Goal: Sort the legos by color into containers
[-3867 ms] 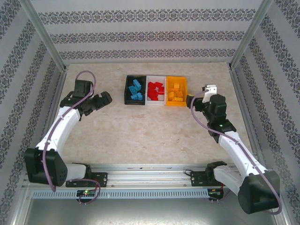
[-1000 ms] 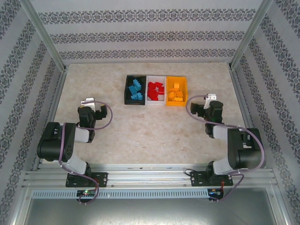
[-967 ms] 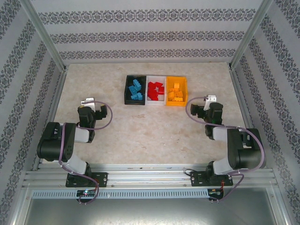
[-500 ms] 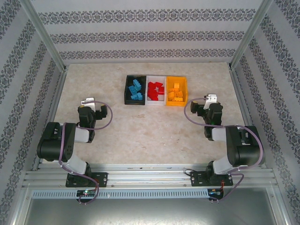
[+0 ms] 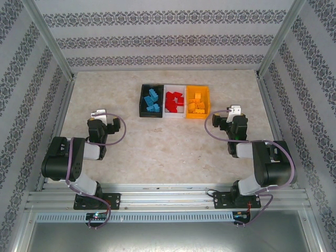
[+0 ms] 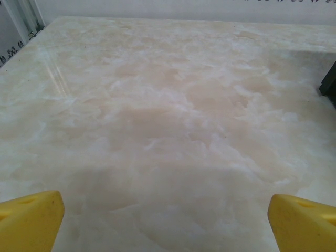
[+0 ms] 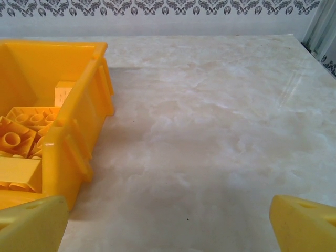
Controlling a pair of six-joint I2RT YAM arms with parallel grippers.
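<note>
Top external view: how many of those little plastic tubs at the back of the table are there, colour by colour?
Black open-topped rectangular plastic bin: 1
White open-topped rectangular plastic bin: 1
Orange-yellow open-topped rectangular plastic bin: 1
Total: 3 bins

In the right wrist view, the left edge cut off part of the orange-yellow bin [image 7: 79, 115]. In the left wrist view, I saw only a dark corner of the black bin [image 6: 331, 84].
</note>
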